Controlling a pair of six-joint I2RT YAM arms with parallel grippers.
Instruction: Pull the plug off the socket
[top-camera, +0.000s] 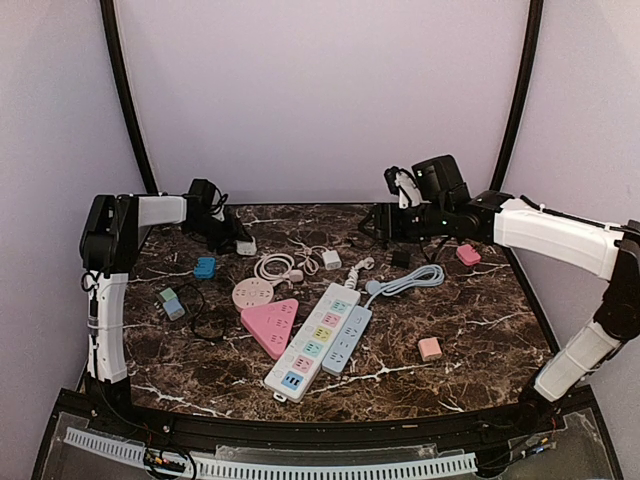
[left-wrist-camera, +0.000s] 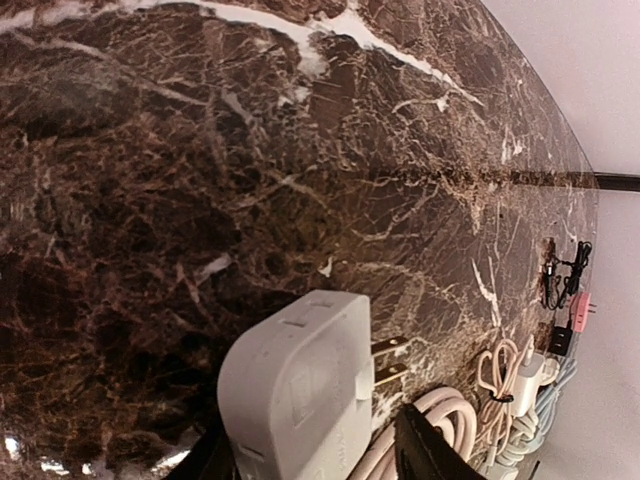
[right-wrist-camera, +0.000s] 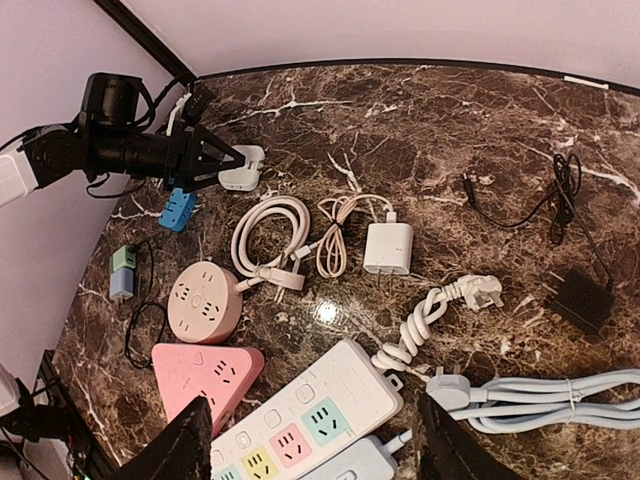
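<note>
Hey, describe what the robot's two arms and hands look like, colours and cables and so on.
Both arms have white link covers with black joint housings. The left arm ends in a black left hand with dark pointed fingers and loose black cables near its wrist. The right arm carries a black camera block by the right hand, with a white part beside it.

No text, label or number is legible.

A: How many long power strips lie on the tabletop?
B: Two: a white strip (top-camera: 305, 352) and a pale blue strip (top-camera: 351, 340).
A: Other sockets?
B: One pink triangular socket (top-camera: 270, 325), one round socket (top-camera: 253, 293).
A: Small pink blocks?
B: Two: far pink block (top-camera: 468, 254), near pink block (top-camera: 430, 348).
A: White plug-in pieces?
B: Several, among them a white plug (top-camera: 245, 245), a white charger (top-camera: 331, 259).
</note>
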